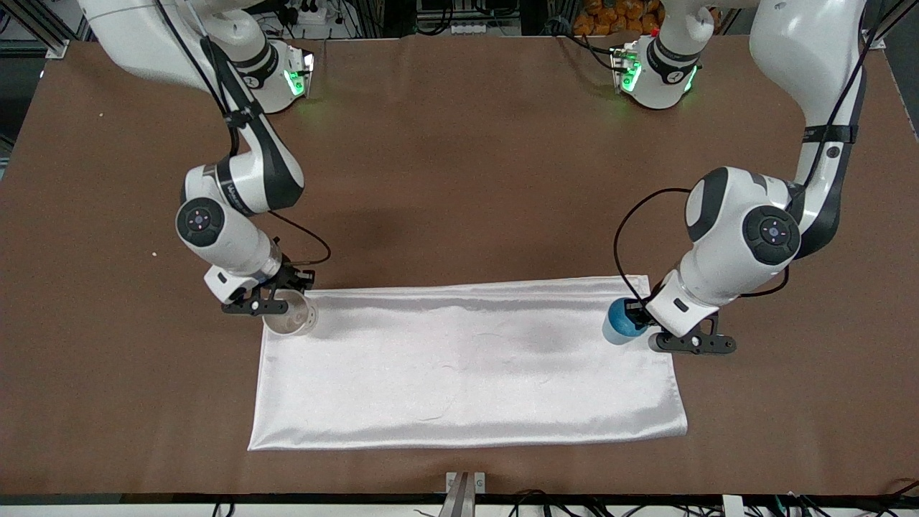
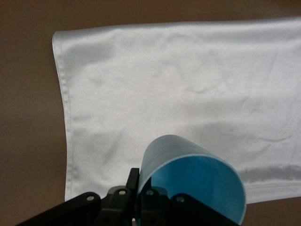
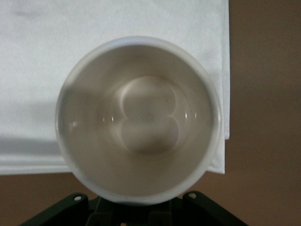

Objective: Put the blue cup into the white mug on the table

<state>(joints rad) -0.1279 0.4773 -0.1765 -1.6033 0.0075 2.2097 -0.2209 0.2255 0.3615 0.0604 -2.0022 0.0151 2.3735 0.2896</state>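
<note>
Holding one vessel in each of my grippers, I read the scene outward from the front camera. Nearest lies the white satin cloth (image 1: 467,366), spread flat on the table (image 1: 459,143), its long axis running from my right arm's end to my left arm's end.

At the cloth's corner toward my left arm's end, my left gripper (image 1: 641,316) is clamped on the blue cup (image 1: 622,322). In the left wrist view the blue cup (image 2: 197,181) is held upright above the cloth (image 2: 178,103), its open mouth toward that camera, one finger (image 2: 134,181) dark against its wall.

At the corner toward my right arm's end, my right gripper (image 1: 281,294) is closed on the white mug (image 1: 290,313). The right wrist view looks straight down into the white mug (image 3: 138,122), so it stands upright and empty, mouth up, over the cloth's corner (image 3: 207,28).

The cup and mug are well apart, at either end of the cloth's length. The coming move turns on that line: I judge my left arm must keep the cup at its corner while my right arm lifts the mug up and back, away from the cloth.
</note>
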